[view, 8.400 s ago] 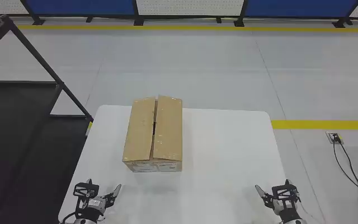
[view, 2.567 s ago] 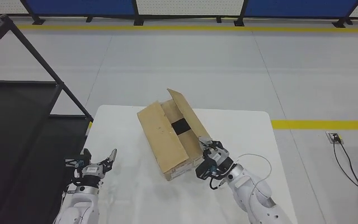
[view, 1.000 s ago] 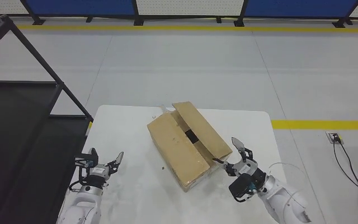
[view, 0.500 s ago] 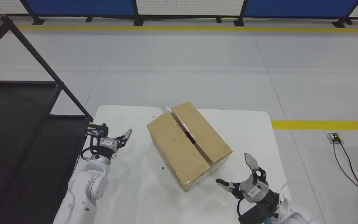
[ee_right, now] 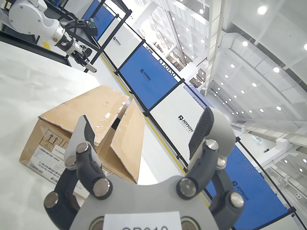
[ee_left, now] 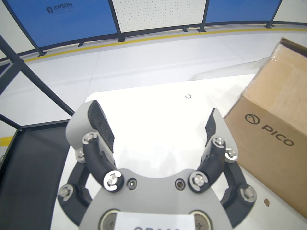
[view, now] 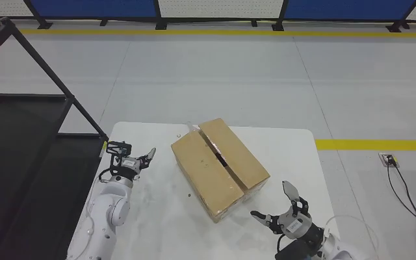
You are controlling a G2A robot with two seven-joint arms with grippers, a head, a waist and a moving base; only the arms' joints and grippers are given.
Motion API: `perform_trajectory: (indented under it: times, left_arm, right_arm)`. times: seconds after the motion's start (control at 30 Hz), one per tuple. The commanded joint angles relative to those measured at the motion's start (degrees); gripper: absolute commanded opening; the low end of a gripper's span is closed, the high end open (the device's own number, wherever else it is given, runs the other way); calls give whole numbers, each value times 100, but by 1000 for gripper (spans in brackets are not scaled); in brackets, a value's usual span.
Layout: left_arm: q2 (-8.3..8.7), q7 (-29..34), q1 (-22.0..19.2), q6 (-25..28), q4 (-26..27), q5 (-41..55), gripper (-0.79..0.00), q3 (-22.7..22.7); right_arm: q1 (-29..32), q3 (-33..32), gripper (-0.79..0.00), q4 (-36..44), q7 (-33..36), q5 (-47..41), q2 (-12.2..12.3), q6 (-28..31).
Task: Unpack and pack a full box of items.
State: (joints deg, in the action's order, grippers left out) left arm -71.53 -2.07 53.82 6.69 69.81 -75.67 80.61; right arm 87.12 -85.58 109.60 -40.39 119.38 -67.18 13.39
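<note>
The right gripper (view: 270, 199) is closest to the robot. It hangs over the white table (view: 162, 227) at about 5 o'clock from the cardboard box (view: 218, 168). Its two fingers are spread wide and hold nothing. In the right wrist view the right gripper (ee_right: 146, 116) points at the box's (ee_right: 96, 120) short end, near it but not touching.

The left gripper (view: 132, 149) is at about 9 o'clock from the box, by the table's left edge. Its fingers are spread wide too, with nothing between them (ee_left: 153, 118). The box side (ee_left: 271, 111) is just beside one finger, but does not touch it.

The box sits near the middle of the table. It is turned slantwise, so its long line runs from about 5 o'clock to 11 o'clock. Its two top flaps are folded down, with a thin dark gap between them. The right wrist view shows the flaps not quite flat.

A tiny ring (ee_left: 188, 96) lies on the table past the left gripper. A clear strip (view: 190, 128) sticks out at the box's far corner.

Farther off is the gray floor, a yellow line (view: 208, 31), and blue panels (view: 91, 8).
</note>
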Motion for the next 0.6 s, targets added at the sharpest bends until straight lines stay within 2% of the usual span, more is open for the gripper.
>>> perform_trajectory:
  times: [0.0, 0.17, 0.3, 0.4, 0.57]
  left_arm:
    - [-42, -85, -356, -67, -423, -117, 0, -198]
    - [-144, -260, -1158, 29, -1478, -289, 0, -587]
    - [-228, -571, -1686, 336, -2275, -479, 0, -913]
    - [-301, -841, -1979, 531, -2766, -600, 0, -1149]
    - [-412, -1220, -2226, 732, -3226, -892, 0, -1526]
  right_arm:
    - [20, 33, 0, 26, 41, 10, 5, 14]
    - [218, -21, 0, 7, -83, 203, 49, 31]
    - [481, -119, 0, 28, -213, 283, 81, -74]
    - [660, -181, 0, 54, -267, 322, 102, -134]
    - [854, -238, 0, 114, -389, 389, 135, -144]
